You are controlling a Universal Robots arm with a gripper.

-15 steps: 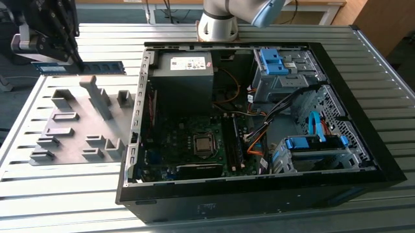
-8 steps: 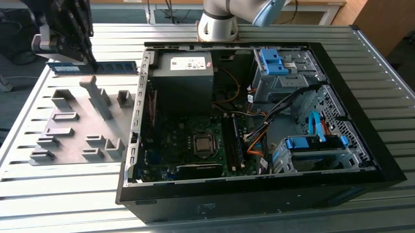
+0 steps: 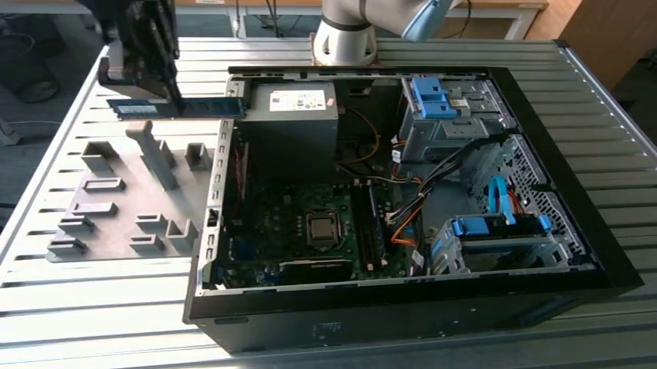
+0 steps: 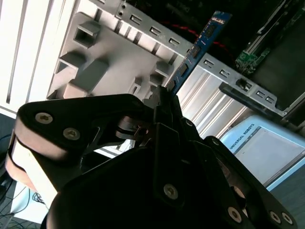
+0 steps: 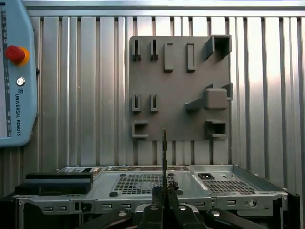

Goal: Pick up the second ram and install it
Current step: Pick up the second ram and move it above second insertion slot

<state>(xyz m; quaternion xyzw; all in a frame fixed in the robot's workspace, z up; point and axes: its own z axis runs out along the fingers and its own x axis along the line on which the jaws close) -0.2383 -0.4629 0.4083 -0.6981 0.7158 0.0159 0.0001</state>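
The second ram (image 3: 205, 108) is a long dark-blue board with a blue-and-white label at the end toward the exterior view's left. It is held level in the air between the grey fixture plate (image 3: 134, 192) and the back of the table, close to the open computer case (image 3: 411, 177). My gripper (image 3: 169, 98) holds it from above and is shut on it. In the second wrist view the ram (image 4: 205, 36) sticks out from between the fingers of the gripper (image 4: 164, 95). In the first wrist view the ram (image 5: 163, 152) shows edge-on in the gripper (image 5: 163, 191).
The motherboard (image 3: 308, 231) lies inside the case, with a similar dark stick (image 3: 371, 231) seated in its slots. Cables and blue drive cages (image 3: 493, 231) crowd the case on the exterior view's right. The fixture plate (image 5: 181, 86) carries grey upright blocks. A teach pendant (image 5: 16, 71) lies beside it.
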